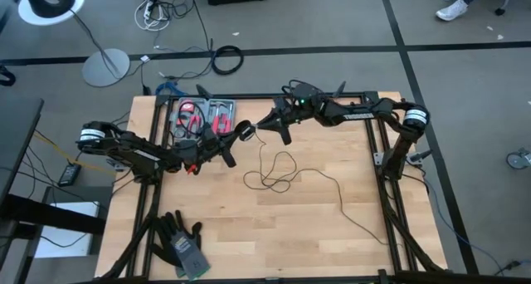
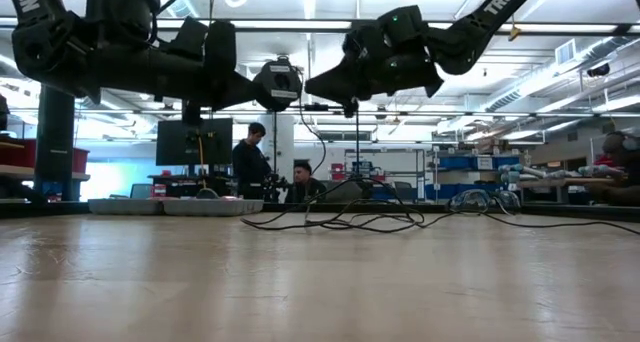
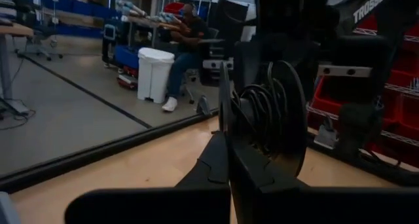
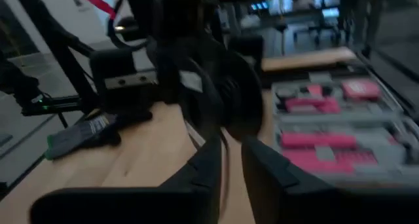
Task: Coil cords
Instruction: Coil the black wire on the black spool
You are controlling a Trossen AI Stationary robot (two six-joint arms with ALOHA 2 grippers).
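Behind the pale wooden bench (image 1: 315, 234) stretches a lit workshop with shelving and two people at a far desk, while a tool case (image 1: 202, 118) and gloves (image 1: 182, 244) sit near its left edge. Held up between the arms, the puck (image 1: 245, 131) with some cord wound on it is clamped in the left tool (image 1: 233, 146), and the right tool (image 1: 278, 128), fingers slightly apart, sits just beside it, gripping nothing I can make out. From the puck the cords (image 1: 286, 174) drop and trail in loose loops toward the bench's right front, so the slack lies on the right arm's side.
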